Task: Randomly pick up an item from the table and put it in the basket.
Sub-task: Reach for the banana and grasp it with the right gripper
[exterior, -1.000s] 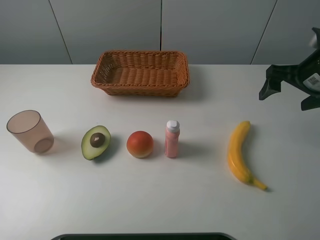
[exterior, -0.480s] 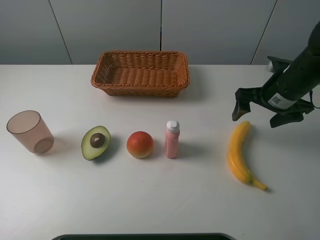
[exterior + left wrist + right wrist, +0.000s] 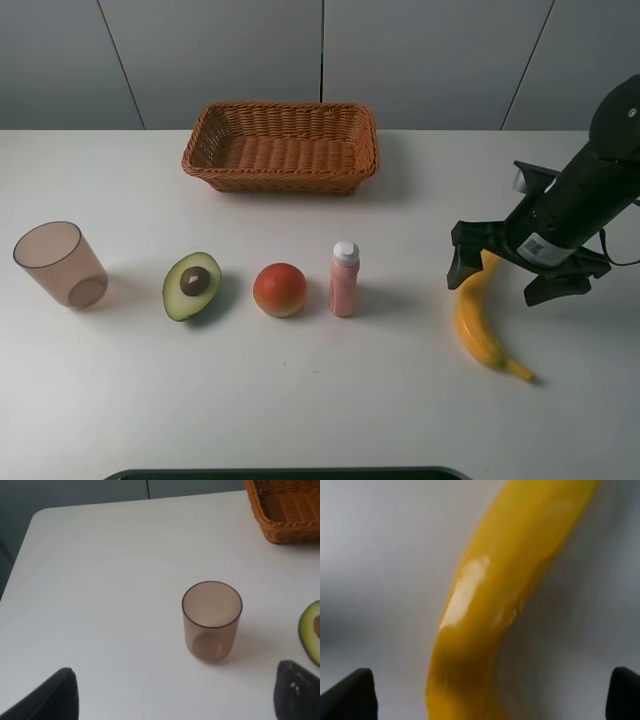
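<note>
The right hand, spread wide, straddles the far end of the banana.

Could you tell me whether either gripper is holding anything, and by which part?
Nothing is held; the open right gripper straddles the banana near its far end.

A smooth white table fills the frame. A brown wicker basket sits at upper centre, near the table's far edge. Across the middle, from left to right, stand an upright translucent pinkish cup, a halved avocado cut side up, a round orange-red fruit, a standing pink bottle with a white cap, and, well apart at right, a curved yellow banana lying flat.
</note>
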Controlling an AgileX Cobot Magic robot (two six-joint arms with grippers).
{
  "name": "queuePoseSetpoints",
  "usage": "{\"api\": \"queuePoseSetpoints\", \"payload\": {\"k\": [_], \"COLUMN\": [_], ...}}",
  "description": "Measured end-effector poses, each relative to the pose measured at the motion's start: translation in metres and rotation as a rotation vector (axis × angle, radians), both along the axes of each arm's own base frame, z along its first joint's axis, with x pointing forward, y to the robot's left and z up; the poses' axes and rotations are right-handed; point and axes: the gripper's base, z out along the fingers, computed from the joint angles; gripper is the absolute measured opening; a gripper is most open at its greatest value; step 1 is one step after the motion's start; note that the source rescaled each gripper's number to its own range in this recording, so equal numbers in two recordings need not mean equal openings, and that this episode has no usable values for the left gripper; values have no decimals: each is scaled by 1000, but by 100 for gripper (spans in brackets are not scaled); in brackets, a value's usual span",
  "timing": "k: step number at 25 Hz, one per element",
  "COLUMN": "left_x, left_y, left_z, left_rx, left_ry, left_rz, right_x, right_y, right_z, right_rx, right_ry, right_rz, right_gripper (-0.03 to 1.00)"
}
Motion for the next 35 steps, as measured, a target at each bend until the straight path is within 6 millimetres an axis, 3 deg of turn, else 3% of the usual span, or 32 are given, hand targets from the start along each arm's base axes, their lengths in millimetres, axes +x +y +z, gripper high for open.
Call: {"api": "queuePoseSetpoints", "payload": {"k": [11,18,26,29,33,35], "left_x": [0,0,0,0,0,0], "left_y": [0,0,0,0,0,0], "left_z": [0,0,0,0,0,0], "left_rx": [0,0,0,0,0,0], "left_ry": [0,0,0,0,0,0], "left_rz": [0,0,0,0,0,0], "right_x": [-3,-3,-1,-1,-1,-1], "right_y": [17,17,17,17,17,17], "right_z": [-8,-26,-27,-27,-27,-27], "right_rx": [-3,-16,-17,-17,-17,-17], "right_ry": [-19,38,26,25,25,25], "right_rz": [76,84,82,82,83,83], "right_gripper": [91,91,89,75,29,15]}}
